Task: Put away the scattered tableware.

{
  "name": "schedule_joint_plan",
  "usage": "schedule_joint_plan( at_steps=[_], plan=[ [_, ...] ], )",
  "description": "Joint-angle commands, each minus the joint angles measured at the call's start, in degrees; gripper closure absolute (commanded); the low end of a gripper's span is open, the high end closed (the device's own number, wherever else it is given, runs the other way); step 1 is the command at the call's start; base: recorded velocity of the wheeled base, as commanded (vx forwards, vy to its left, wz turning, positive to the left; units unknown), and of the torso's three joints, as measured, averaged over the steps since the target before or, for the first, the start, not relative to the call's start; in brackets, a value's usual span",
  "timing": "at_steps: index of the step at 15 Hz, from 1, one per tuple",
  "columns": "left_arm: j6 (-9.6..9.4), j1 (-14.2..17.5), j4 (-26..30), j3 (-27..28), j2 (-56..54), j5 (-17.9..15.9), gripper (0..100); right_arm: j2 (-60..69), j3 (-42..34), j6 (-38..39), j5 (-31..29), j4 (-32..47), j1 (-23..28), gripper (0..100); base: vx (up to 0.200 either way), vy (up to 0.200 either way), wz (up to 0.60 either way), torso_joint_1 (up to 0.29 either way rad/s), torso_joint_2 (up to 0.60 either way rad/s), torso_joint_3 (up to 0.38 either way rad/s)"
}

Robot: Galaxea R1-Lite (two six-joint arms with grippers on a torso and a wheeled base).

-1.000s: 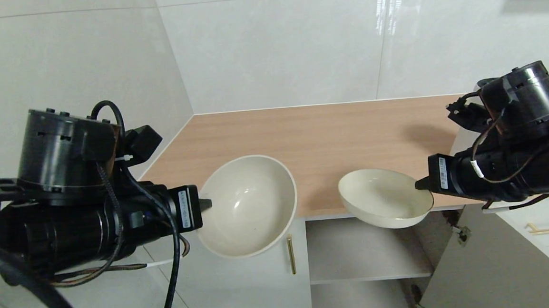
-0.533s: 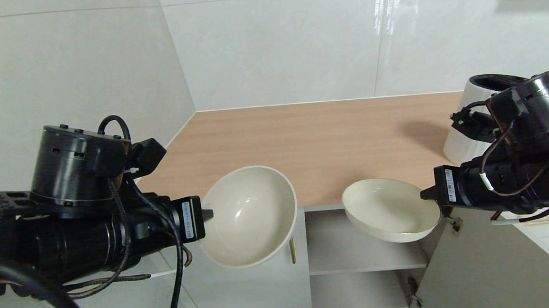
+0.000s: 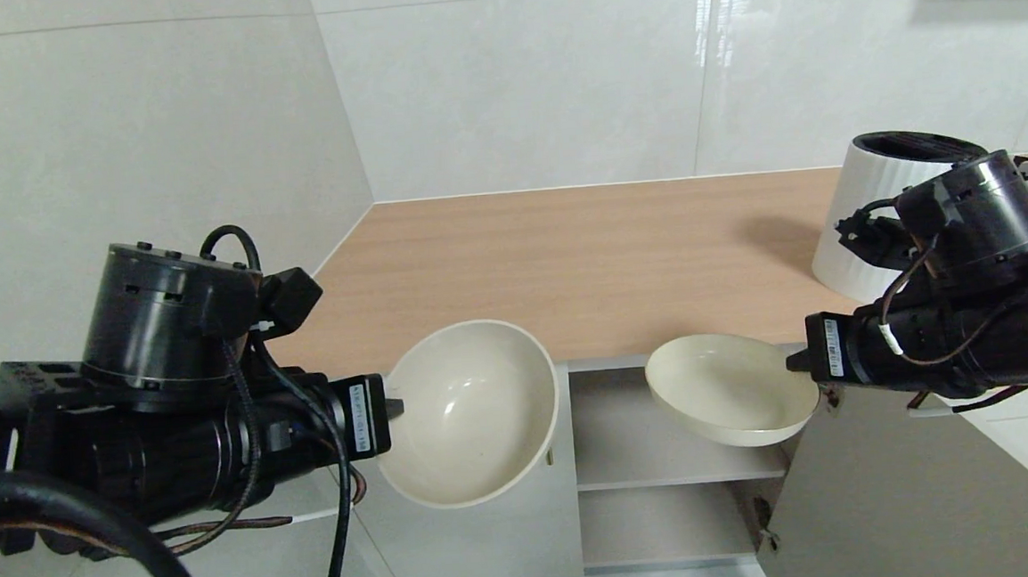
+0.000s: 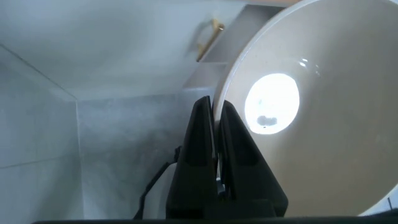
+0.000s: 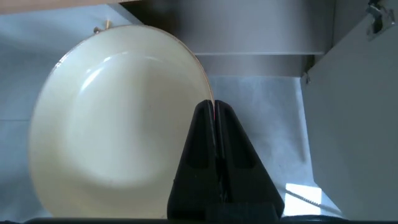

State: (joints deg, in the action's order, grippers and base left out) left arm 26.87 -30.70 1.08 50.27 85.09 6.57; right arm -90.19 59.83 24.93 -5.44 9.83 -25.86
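Left gripper [image 3: 394, 408] is clamped on the rim of the big bowl [image 3: 472, 411], which is held tilted in the air just off the counter's [image 3: 566, 267] front edge. Right gripper [image 3: 793, 361] is pinched shut on the rim of the shallow bowl [image 3: 730, 387], held in front of the open cabinet [image 3: 640, 459], above its shelf. White ribbed pot [image 3: 866, 213] sits on the counter at far right.

The deep cream bowl [image 3: 472, 411] tilts steeply; the shallow cream bowl [image 3: 730, 389] hangs slightly tilted.
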Motion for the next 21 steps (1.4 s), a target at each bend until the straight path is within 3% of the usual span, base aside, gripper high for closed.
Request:
schedule_joint_plan(
  at_steps=[1,10,16,21],
  plan=[
    [-0.06,0.02,0.06,-0.18,0.69,0.02,100,-1.57,-0.24,-0.06,-0.28,-0.33,0.02,100,0.0,0.0,0.0,-0.061,0.11,0.076],
    [-0.15,0.02,0.06,-0.09,2.01,0.02,100,-2.8,-0.77,-2.08,-1.15,-3.32,0.02,100,0.0,0.0,0.0,-0.193,0.44,0.246],
    [-0.15,0.02,-0.03,-0.09,2.36,0.02,100,-3.86,-5.43,-4.98,-1.24,-11.67,0.02,100,0.0,0.0,0.0,-0.189,0.47,0.276],
    [-0.06,0.02,-0.03,0.0,2.36,0.02,100,-4.47,-5.78,-5.07,-1.24,-12.02,0.02,100,0.0,0.0,0.0,-0.158,0.45,0.29]
  ],
)
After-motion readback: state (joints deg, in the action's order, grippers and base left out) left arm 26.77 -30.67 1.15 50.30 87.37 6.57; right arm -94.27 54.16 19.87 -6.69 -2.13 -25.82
